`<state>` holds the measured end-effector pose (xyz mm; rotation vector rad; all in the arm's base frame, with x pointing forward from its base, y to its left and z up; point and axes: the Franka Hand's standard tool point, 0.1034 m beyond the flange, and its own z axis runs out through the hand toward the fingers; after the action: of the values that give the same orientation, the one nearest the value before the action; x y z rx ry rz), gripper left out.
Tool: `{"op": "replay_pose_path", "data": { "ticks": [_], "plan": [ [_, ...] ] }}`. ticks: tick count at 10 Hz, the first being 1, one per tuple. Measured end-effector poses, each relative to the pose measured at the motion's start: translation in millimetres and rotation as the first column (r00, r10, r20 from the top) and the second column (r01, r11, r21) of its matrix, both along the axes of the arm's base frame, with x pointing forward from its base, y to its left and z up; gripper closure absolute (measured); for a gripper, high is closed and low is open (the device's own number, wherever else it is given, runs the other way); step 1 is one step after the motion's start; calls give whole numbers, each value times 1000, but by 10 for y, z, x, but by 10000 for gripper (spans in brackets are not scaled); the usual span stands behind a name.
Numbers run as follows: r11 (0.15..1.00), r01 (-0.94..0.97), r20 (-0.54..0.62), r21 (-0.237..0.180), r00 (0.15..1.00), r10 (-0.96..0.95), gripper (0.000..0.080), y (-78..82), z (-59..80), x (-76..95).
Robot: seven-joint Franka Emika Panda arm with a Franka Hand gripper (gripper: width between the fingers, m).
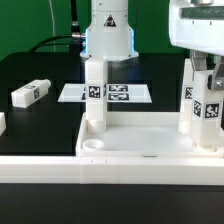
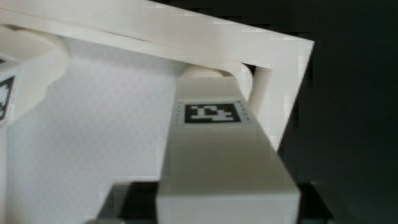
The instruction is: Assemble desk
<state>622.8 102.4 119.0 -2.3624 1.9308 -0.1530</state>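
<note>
The white rimmed tabletop (image 1: 130, 150) lies at the front of the exterior view, with a round socket (image 1: 93, 145) showing at its near left corner. One leg (image 1: 93, 95) stands upright at its far left corner. My gripper (image 1: 205, 68) comes down on the exterior view's right and is shut on a second upright leg (image 1: 200, 112), whose lower end meets the tabletop's right corner. In the wrist view this tagged leg (image 2: 222, 140) runs from between my dark fingers (image 2: 139, 200) to the tabletop's rim (image 2: 160, 30). How deep it sits is hidden.
A loose tagged leg (image 1: 30, 93) lies on the black table at the exterior view's left, and another white piece (image 1: 2, 122) shows at the left edge. The marker board (image 1: 120, 92) lies behind the tabletop, in front of the arm's base (image 1: 108, 35).
</note>
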Motion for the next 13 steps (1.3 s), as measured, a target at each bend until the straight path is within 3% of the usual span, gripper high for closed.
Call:
{"op": "replay_pose_path", "data": {
  "ticks": [1, 2, 3, 4, 5, 9, 13],
  "plan": [
    [1000, -15, 0, -2, 1000, 15, 507, 1, -5, -2],
    [998, -55, -2, -8, 999, 55, 340, 1, -7, -4],
    [993, -116, -5, -16, 993, 116, 340, -2, -11, -9],
    [976, -217, -8, -31, 976, 217, 189, -7, -16, -10],
    [952, -302, -12, -43, 953, 302, 161, -5, -20, -11],
    [768, -633, -46, -97, 774, 632, 151, 9, -26, 3],
    [494, -860, -86, -125, 506, 858, 151, -10, -20, 13]
  ]
}}
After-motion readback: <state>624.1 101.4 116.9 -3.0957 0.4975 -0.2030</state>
